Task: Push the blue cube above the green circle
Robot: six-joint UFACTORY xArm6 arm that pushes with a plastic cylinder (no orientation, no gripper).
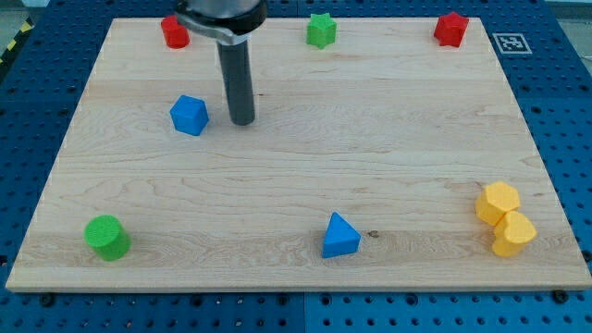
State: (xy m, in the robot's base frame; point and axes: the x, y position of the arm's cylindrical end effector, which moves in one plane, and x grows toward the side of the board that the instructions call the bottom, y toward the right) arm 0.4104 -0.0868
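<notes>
The blue cube [190, 116] is seen upper left on the counter [296, 176]. My tip [242, 121] is set just beside its right. The green circle [107, 238] is seen far below, bottom-left. End effector: plain rod, nothing grasped.

Board [305, 157]: pale wood, grain lines running across the view, smooth, looking matt with a faint sheen.

Rod [240, 79]: dark, smooth, looking like metal, showing a soft glossy streak down its side; my tip [242, 121] is looking the same dark finish.

Blue cube [190, 115], blue triangle [340, 236], green cylinder [107, 237], green star [321, 30], red cylinder [175, 32], red star [450, 29], two yellow blocks [504, 217]: all showing solid, even colour, smooth faces, appearing matt; whether painted wood or plastic cannot be told.

Table [564, 83] around the board: blue, matt, dotted with rows of small holes.
</notes>
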